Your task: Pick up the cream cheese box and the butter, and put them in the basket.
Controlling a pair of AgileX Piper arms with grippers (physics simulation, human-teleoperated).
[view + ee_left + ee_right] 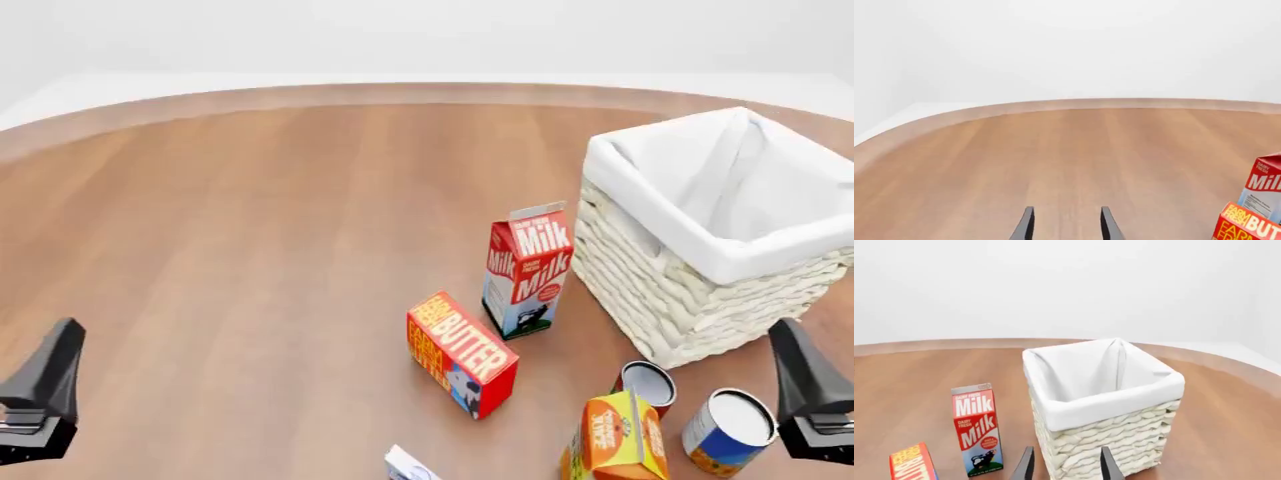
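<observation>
We judge the red-orange rectangular butter box (462, 353), lying at 8 o'clock from the woven cream basket (667, 290), light and rigid, best gripped across its long faces; left gripper (1066, 225) and right gripper (1066, 465) are parted, empty.

Table (240, 250) is warm brown wood grain with a paler edge band; walls plain white. Basket (667, 290) is cream-white woven wicker, white cloth liner over the rim. Butter (461, 352) is red-orange with yellow lettering and a blue end. Milk carton (529, 270) is red and white, white "Milk" text, small cow graphic low down. Juice carton (617, 438) is orange-yellow. Two cans (727, 430): silver tops, one has a blue-and-orange label. Cream cheese box (407, 466): white, blue markings, mostly cut off. Gripper fingers (1026, 465) dark grey.
</observation>
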